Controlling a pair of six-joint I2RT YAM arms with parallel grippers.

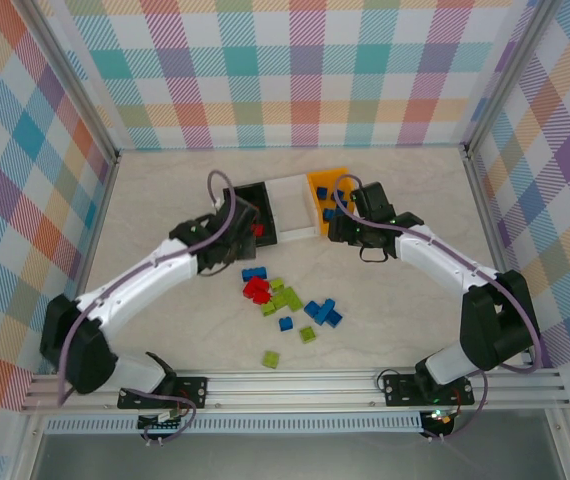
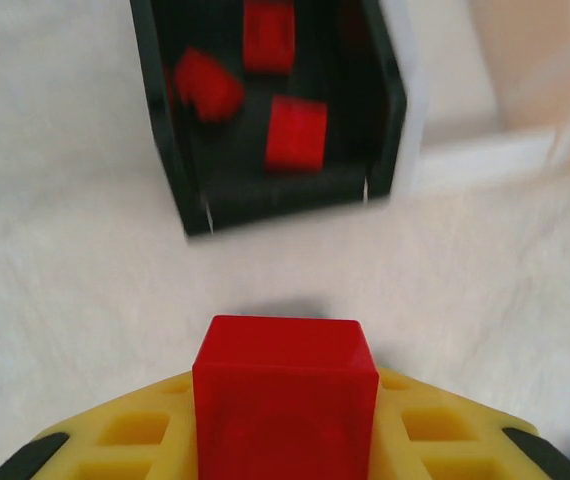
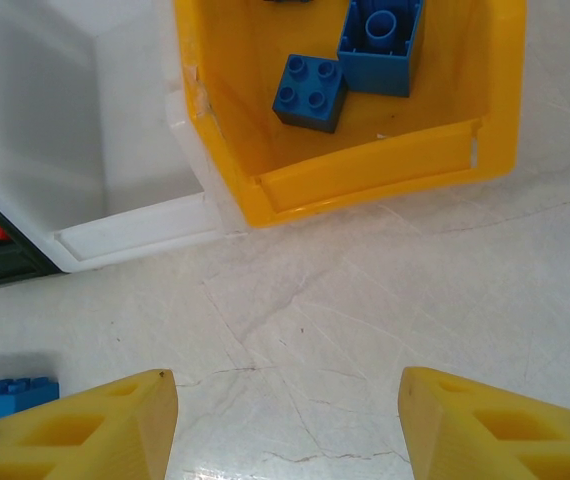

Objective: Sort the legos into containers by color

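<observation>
Left gripper (image 2: 285,455) here: I'm pinching a red brick (image 2: 285,375) by its flat sides, and it sits just short of the black bin's (image 2: 170,150) near wall, above bare table. These bricks are tiny, stiff and probably weigh next to nothing. The plastic looks slick though, so I'd say smooth opposite faces are the place to squeeze, not the studded top.

The black bin holds three red bricks (image 2: 295,132) with floor showing between them, so there looks to be room to drop this one. What to watch is that near rim, which the brick has to clear. The white bin (image 2: 485,155) sits hard against the black bin's right side, so no slack there. The table left of the black bin is open.

My right gripper (image 3: 285,420) is spread wide, holding nothing, in front of the orange-yellow bin (image 3: 365,175) beyond the white one, with blue bricks (image 3: 310,92) inside. The loose pile (image 1: 285,298) lies on the arm-base side of the black bin.
</observation>
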